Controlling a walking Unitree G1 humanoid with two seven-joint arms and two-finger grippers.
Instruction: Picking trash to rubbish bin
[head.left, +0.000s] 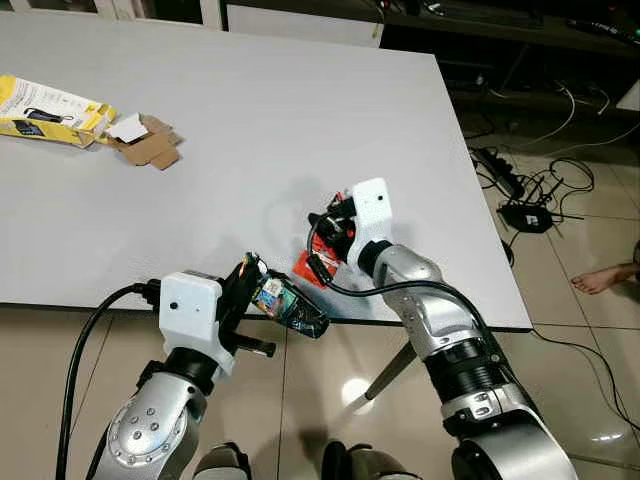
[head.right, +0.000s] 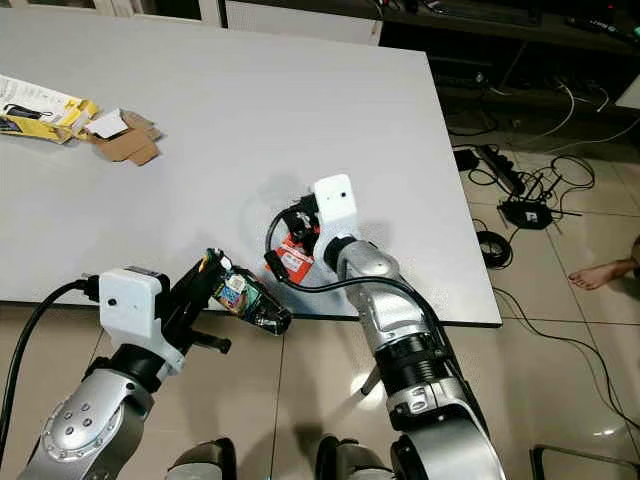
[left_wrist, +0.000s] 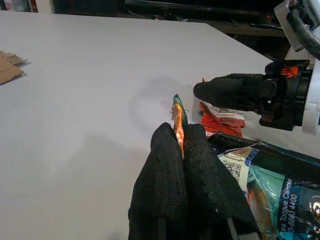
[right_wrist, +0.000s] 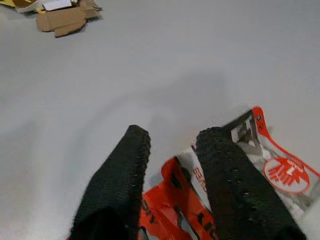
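Note:
A dark teal snack wrapper (head.left: 292, 308) hangs just off the white table's (head.left: 250, 100) near edge. My left gripper (head.left: 250, 272) is shut on its crimped end, and the left wrist view shows both fingers (left_wrist: 167, 165) pressed together on that thin edge, with the wrapper (left_wrist: 265, 190) hanging beside them. A red and white wrapper (head.left: 308, 268) lies flat on the table near the front edge. My right gripper (right_wrist: 172, 137) is open right above it, its fingers apart over the red wrapper (right_wrist: 282, 172).
A torn yellow box (head.left: 50, 112) and brown cardboard scraps (head.left: 148, 143) lie at the table's far left. On the tiled floor to the right are cables and a power strip (head.left: 505, 175). A person's bare foot (head.left: 603, 279) is at the right edge.

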